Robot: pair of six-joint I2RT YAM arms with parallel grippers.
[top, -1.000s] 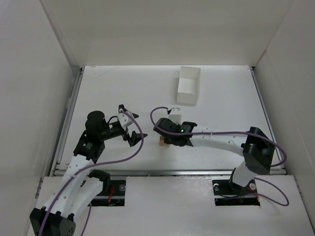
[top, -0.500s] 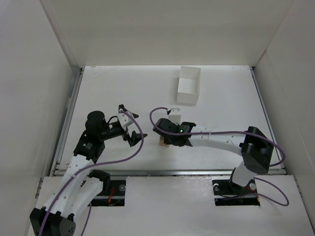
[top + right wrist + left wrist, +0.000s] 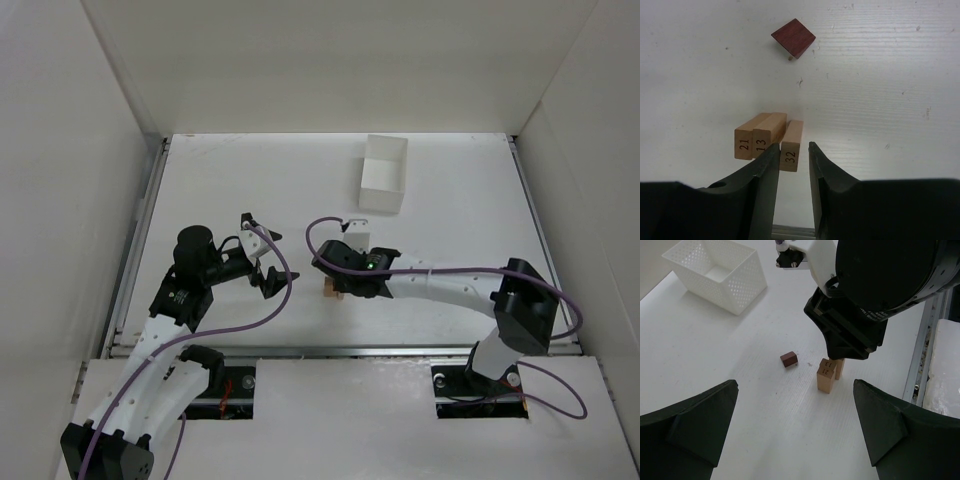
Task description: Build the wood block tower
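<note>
The white tabletop (image 3: 460,200) fills most of the space between the pale walls, and both arms reach in over it from the near edge. Towards the far side sits a white perforated box (image 3: 383,186), well away from everything else.

The left pincer (image 3: 258,255) hangs spread as wide as it goes, with nothing between its fingers. It is turned towards the middle of the tabletop.

The right pincer (image 3: 790,147) is down low at the centre, pointing at a slant towards the surface. Its fingers stand on either side of the tan block numbered 32 (image 3: 792,134), parted just enough that a sliver of space shows (so it has no hold on anything).

That block stands on end right beside two more tan ones, 13 (image 3: 761,142) and 21 (image 3: 744,145), which are pressed together side by side. The dark reddish-brown block (image 3: 794,37) lies alone a little way off.
</note>
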